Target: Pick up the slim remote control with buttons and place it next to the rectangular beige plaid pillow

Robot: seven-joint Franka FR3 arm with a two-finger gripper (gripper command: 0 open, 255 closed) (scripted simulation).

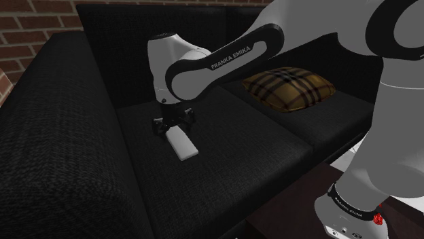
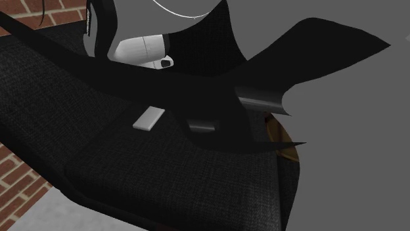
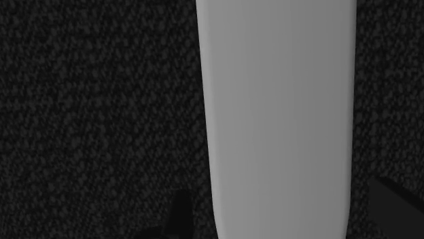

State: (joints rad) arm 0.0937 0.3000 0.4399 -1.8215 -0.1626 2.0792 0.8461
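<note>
A big black sofa (image 1: pixel 61 136) with a coarse woven cover takes up most of what I can see, and a red brick wall (image 1: pixel 34 20) stands behind the sofa's back corner. Its seat is split into cushions by a seam that runs front to back.

The white arm (image 1: pixel 231 58), lettered FRANKA EMIKA on its dark joint, comes in over the sofa's front edge. It bends down toward the seat cushion next to the sofa's broad armrest. In the second exterior view, large black shapes cross in front of the sofa, and only a rounded white part of the arm shows above the seat.

The plaid pillow (image 1: pixel 289 87), brown and tan with dark stripes, lies flat on the sofa's other seat cushion, close to the backrest.

The remote control (image 1: pixel 182 144) is a slim, plain, pale grey slab. It lies flat on the sofa's armrest-side cushion, about midway between the backrest and the front edge, with one long side angled toward the front. It is a full cushion away from the pillow's place on the sofa.

The black gripper (image 1: pixel 172 127) hangs low over the end of the remote that points to the sofa's backrest. Looking along the hand, the two fingers (image 3: pixel 179 217) stand apart with the slab running between them. A strip of sofa fabric shows on each side of the slab, so neither finger is touching it. Nothing is clasped, and the remote rests on the sofa.
</note>
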